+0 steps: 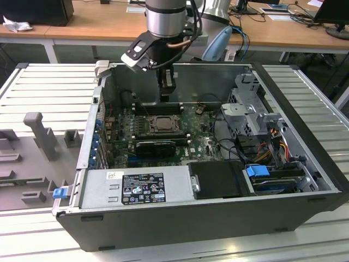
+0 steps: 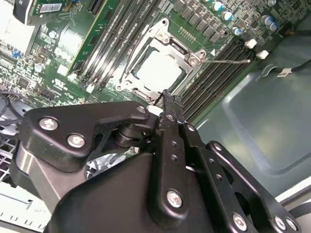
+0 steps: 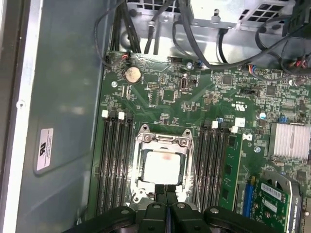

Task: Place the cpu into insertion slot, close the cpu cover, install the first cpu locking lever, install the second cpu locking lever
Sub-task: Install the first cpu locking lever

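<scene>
Work stands inside an open dark-grey metal computer case (image 1: pixel 180 218) resting on a slatted grey table (image 1: pixel 49 82), with the green motherboard (image 3: pixel 160 92) lying flat on the case floor. The small flat square cpu with a pale silver-grey top (image 3: pixel 163 166) sits in the square black-rimmed insertion slot (image 1: pixel 162 124), between two banks of long black memory slots (image 3: pixel 114 165). The thin grey metal cpu cover with a cut-out middle (image 3: pixel 163 141) lies down over the chip, framing it so the pale top shows through the opening in both wrist views. In the second wrist view a thin metal wire lever (image 2: pixel 228 61) runs out from one corner of the frame across the memory slots; whether it is latched cannot be told. The black gripper (image 3: pixel 165 190) hangs over the edge of the socket, its two fingers pressed together with nothing between them. In the exterior view the gripper (image 1: pixel 166 98) is above the board near the case's far wall, apart from the chip
</scene>
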`<state>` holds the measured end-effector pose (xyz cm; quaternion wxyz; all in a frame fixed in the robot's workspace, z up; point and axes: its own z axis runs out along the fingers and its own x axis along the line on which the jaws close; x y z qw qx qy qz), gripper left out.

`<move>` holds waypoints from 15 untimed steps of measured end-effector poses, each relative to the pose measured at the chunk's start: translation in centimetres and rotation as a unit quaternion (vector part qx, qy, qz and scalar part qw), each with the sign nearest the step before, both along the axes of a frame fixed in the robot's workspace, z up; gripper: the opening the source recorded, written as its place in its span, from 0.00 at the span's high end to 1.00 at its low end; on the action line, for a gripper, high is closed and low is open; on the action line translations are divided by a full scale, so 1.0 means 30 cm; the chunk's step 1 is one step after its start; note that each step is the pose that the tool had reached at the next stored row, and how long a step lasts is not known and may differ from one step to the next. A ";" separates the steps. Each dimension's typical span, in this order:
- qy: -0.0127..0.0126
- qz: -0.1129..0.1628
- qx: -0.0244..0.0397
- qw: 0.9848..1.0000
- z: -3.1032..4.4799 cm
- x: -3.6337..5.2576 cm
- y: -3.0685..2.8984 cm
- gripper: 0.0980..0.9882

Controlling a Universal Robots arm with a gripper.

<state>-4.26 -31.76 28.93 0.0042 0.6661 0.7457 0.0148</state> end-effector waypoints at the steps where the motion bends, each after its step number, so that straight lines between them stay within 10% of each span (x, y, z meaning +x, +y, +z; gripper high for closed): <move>1: 0.000 0.006 0.000 1.000 0.000 0.000 0.000 0.99; 15: 0.000 0.048 0.000 0.999 0.000 0.000 0.000 0.99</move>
